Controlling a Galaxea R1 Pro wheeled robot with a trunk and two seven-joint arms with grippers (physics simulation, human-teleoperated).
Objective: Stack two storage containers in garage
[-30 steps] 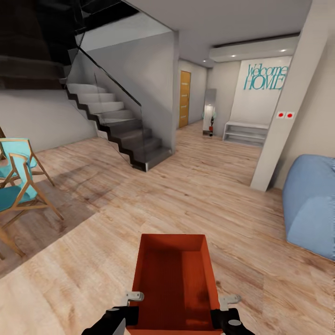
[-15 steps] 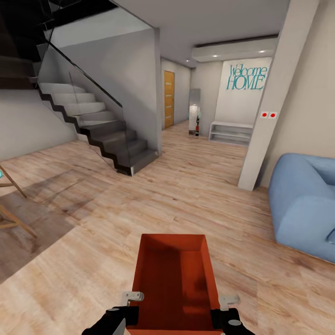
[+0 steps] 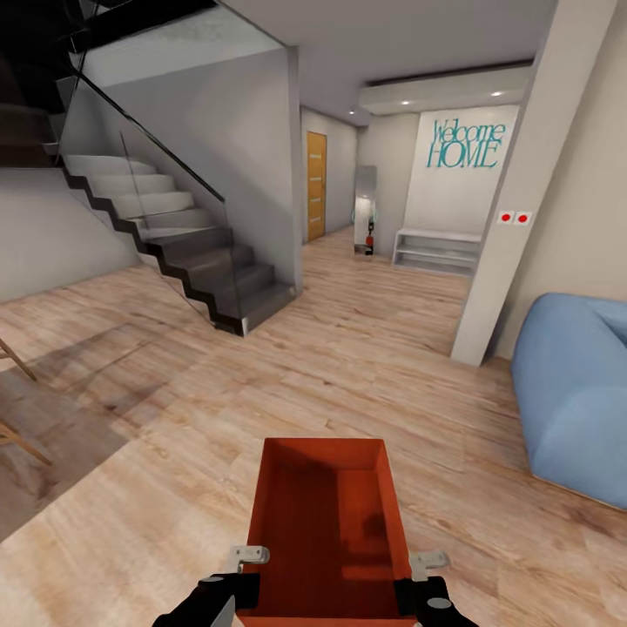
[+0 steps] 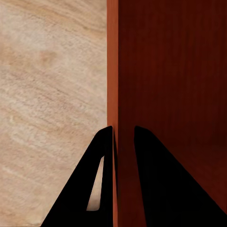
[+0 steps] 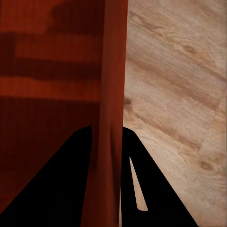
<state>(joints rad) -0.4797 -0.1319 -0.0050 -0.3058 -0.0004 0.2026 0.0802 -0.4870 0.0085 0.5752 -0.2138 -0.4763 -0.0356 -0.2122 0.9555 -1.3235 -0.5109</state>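
Orange-red and lidless, one storage container (image 3: pixel 326 531) is hanging low in the middle of the head view, above the light wood-plank floor (image 3: pixel 174 418) of the living room, with its long axis pointing away from the robot. The left gripper (image 3: pixel 249 555) is pinching the container's left wall near the robot's end, and the right gripper (image 3: pixel 428 561) is pinching the right wall opposite it. In the left wrist view the left gripper (image 4: pixel 124 137) is standing with one dark finger outside the thin wall and one inside, nearly closed on it; the right wrist view is showing the right gripper (image 5: pixel 108 135) clamping the other wall the same way, the shadow-banded inside of the container (image 5: pixel 47 85) lying to one side and the planks to the other. Ahead, a dark staircase (image 3: pixel 183 252) is rising on the left, a blue sofa (image 3: pixel 575 392) is sitting at the right, and a honey-wood door (image 3: pixel 316 185) is showing down the hall beside teal "Welcome HOME" lettering (image 3: pixel 466 144).
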